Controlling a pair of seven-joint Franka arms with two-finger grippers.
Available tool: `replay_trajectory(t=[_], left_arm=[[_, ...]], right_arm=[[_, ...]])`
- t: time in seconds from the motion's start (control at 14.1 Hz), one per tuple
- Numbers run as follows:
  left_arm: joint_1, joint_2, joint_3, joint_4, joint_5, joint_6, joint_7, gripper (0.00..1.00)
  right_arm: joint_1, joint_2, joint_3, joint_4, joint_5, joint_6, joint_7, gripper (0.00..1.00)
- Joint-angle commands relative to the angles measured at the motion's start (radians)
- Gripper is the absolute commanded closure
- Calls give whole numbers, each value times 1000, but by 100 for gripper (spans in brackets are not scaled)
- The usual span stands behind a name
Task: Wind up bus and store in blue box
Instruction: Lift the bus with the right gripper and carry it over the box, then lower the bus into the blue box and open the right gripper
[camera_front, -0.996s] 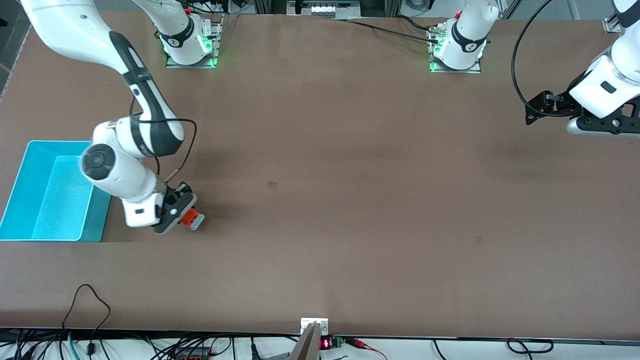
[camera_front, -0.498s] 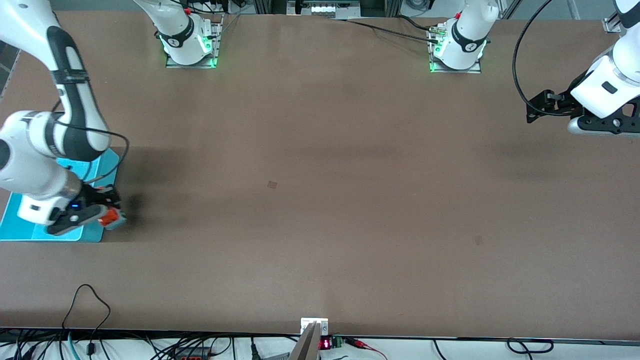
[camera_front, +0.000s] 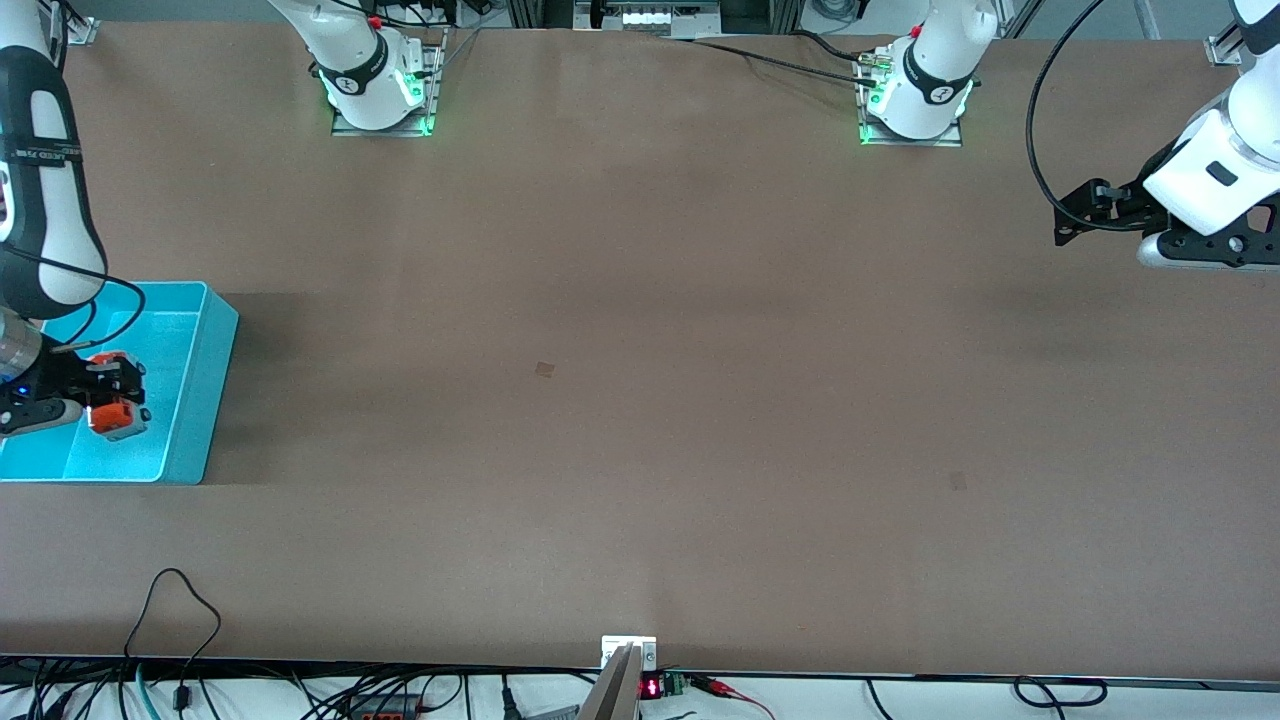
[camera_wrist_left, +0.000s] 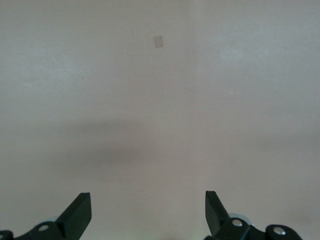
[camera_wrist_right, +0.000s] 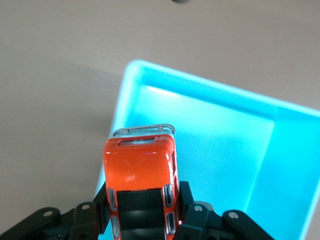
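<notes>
So the bus (camera_front: 112, 407) has been carried from just outside the wall to over the blue box (camera_front: 205, 400), clamped in the right gripper (camera_front: 100, 395), so only lowering and letting go seems left. Its long axis runs out from the fingers, silver front leading. Farther off, the left gripper (camera_front: 1085, 215) waits wide open and empty at its own end.

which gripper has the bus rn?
The right gripper, shut on the bus over the blue box. The left gripper hangs open and empty.
</notes>
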Motion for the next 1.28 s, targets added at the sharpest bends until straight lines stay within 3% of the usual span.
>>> replay_trajectory(t=[0.0, 0.28, 1.0, 1.07, 1.14, 1.21], left_arm=[[5, 16, 0, 34, 0, -23, 19, 0], [9, 17, 0, 34, 0, -23, 17, 0], [9, 17, -2, 34, 0, -23, 16, 0], [9, 17, 0, 34, 0, -23, 17, 0], [11, 17, -1, 34, 0, -23, 17, 0], [9, 17, 0, 34, 0, -23, 17, 0]], right_arm=[[0, 31, -34, -11, 37, 4, 10, 100], [-12, 93, -46, -9, 107, 21, 15, 100], [-49, 177, -69, -12, 143, 62, -1, 97], [-54, 182, -69, -12, 143, 62, -1, 87], [-55, 188, -69, -12, 144, 62, -1, 70], [-55, 189, -69, -12, 144, 62, -1, 61]])
